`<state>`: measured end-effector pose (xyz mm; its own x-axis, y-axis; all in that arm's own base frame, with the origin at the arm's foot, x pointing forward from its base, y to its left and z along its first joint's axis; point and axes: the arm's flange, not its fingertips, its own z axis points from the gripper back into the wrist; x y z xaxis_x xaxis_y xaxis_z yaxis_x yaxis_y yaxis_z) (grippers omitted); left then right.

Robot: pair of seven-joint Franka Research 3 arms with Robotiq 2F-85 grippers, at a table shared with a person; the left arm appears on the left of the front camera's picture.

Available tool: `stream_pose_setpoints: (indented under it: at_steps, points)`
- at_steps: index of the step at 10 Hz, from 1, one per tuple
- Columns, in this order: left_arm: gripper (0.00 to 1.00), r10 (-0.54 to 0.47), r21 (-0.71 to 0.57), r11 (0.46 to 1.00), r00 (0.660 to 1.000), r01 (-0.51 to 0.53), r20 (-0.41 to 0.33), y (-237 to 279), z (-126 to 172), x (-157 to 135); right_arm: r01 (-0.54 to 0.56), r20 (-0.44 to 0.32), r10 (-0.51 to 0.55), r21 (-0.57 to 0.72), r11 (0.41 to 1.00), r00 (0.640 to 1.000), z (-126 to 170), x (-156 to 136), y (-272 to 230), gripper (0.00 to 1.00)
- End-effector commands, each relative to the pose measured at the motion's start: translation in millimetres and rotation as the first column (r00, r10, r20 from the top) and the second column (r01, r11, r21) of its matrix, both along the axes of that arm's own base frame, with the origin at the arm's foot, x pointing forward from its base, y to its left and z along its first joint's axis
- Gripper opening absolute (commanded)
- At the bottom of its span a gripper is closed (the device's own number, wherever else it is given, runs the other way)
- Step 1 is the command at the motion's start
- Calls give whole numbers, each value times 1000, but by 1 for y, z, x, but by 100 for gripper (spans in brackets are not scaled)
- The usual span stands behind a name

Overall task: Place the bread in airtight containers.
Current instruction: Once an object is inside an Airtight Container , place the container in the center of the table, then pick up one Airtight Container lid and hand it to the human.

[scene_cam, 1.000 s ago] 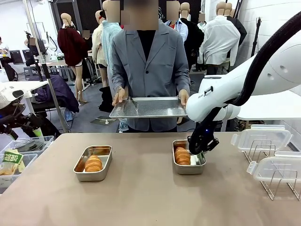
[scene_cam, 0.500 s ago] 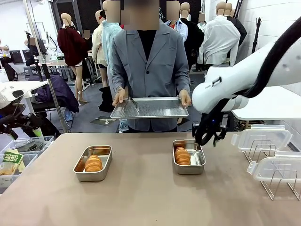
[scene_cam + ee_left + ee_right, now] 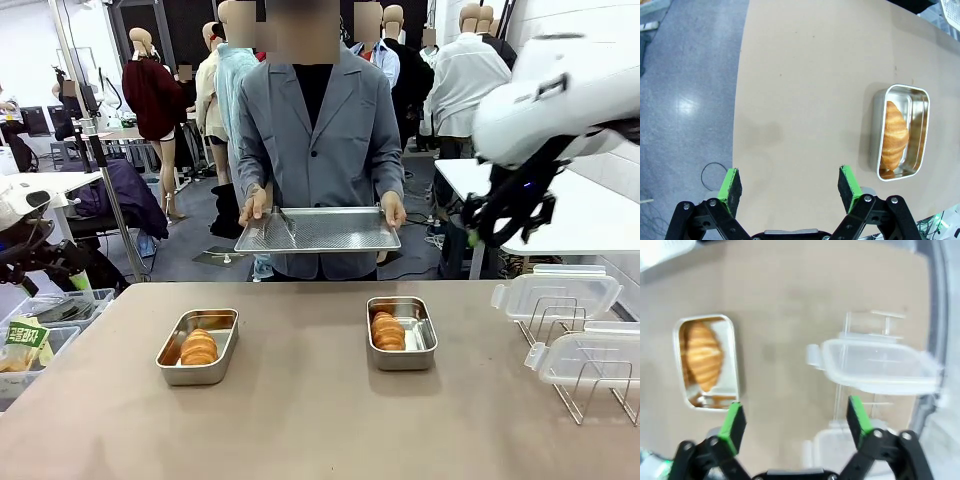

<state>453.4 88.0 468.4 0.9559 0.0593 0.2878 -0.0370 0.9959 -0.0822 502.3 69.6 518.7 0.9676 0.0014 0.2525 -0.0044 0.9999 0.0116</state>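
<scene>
Well below the wide-open, empty right tool (image 3: 795, 407), bread (image 3: 387, 331) inside its tin (image 3: 401, 361).

A grey-jacketed person (image 3: 320, 130) beyond the table (image 3: 300, 410) holds a perforated steel tray (image 3: 318, 230); wire racks (image 3: 585, 392) stand at right.

On the table (image 3: 300, 425) the left tin (image 3: 190, 377) and the right tin (image 3: 400, 361) sit well apart, a roll (image 3: 199, 347) in one, another roll (image 3: 387, 331) in the other. Farther right, two lids (image 3: 556, 292) rest on wire racks (image 3: 588, 398). Behind the table, a person (image 3: 318, 150) holds a tray (image 3: 318, 230).
</scene>
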Motion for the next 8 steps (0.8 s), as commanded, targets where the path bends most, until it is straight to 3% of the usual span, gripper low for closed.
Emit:
stream_pose_setpoints:
  at_steps: [1,3,4,5,6,8]
  points:
    - [100,19,-4,1000,1000,-19,1,0,1,-1,18,-11,-20,-137,990,1000,-3,-6,-49,100]
    - [100,19,-4,1000,1000,-19,1,0,1,-1,84,-60,-96,-169,982,994,-8,1,-107,100]
    - [100,19,-4,1000,1000,-19,1,0,1,-1,87,-76,-96,-112,990,992,-18,2,-131,100]
    - [100,19,-4,1000,1000,-19,1,0,1,-1,40,-86,-46,-68,997,995,-26,4,-140,100]
    - [100,19,-4,1000,1000,-19,1,0,1,-1,101,-49,-109,-146,984,993,-8,-5,-126,100]
    - [100,19,-4,1000,1000,-19,1,0,1,-1,101,-49,-109,-146,984,993,-8,-5,-126,100]
